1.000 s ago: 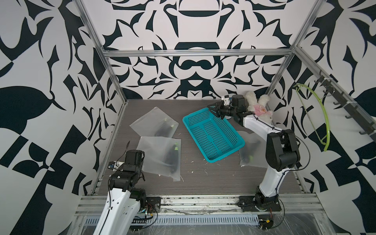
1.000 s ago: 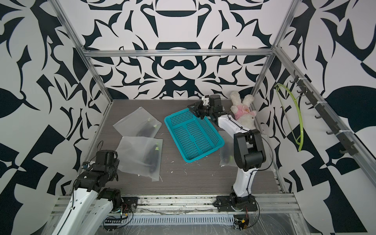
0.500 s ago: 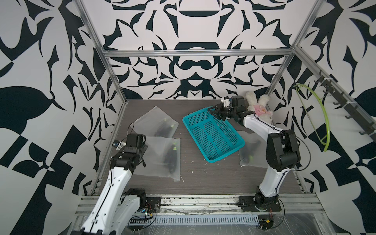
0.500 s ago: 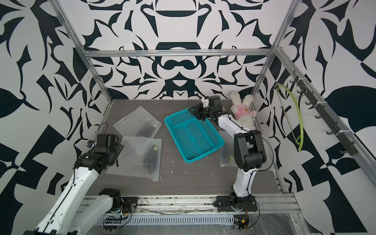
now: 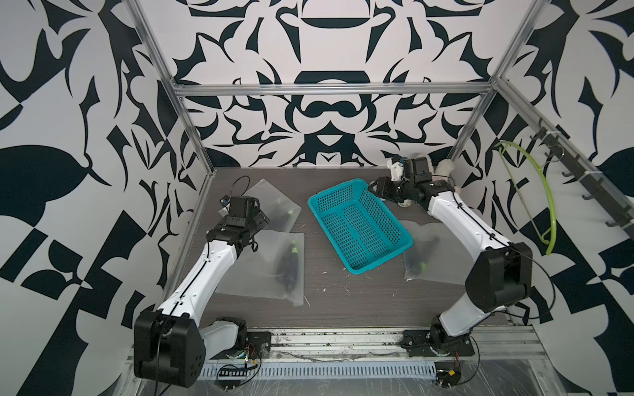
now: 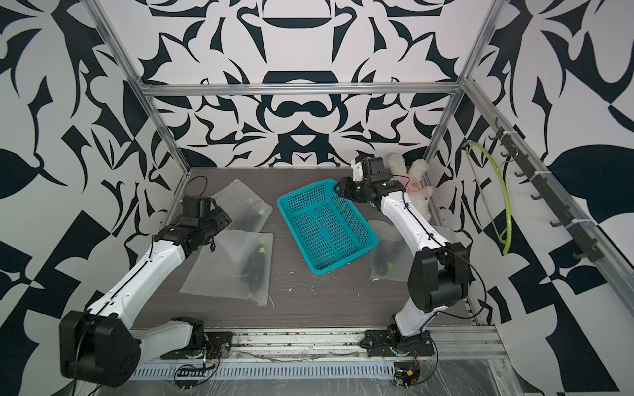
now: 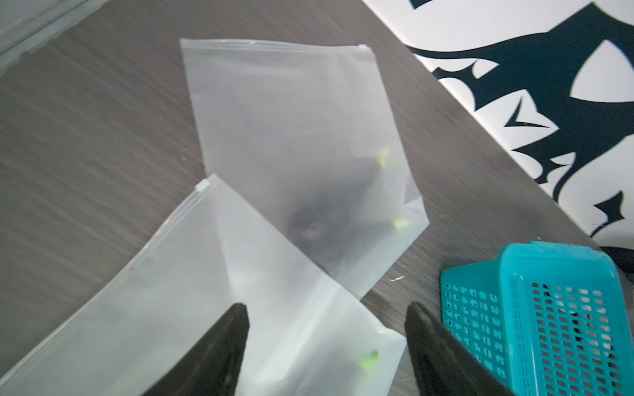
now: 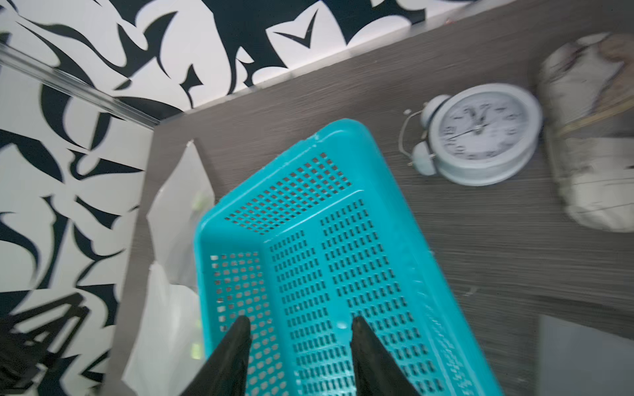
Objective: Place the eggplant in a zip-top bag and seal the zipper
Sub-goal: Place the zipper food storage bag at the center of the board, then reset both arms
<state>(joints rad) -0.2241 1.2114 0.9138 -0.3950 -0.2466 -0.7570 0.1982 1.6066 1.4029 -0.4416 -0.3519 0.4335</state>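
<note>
Three frosted zip-top bags (image 5: 250, 274) lie flat, dark eggplants (image 5: 287, 271) inside.

Top views: high in front, looking down across the whole counter (image 5: 343, 305).
Left wrist: close, facing zip-top bags (image 7: 291, 137) and basket (image 7: 549, 253) corner.
Right wrist: close above the basket, looking along it.
Shared: basket in all views.

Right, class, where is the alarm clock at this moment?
In the right wrist view the alarm clock sits on the table between the teal basket and the shoe, at the back on the robot's right side.
</note>
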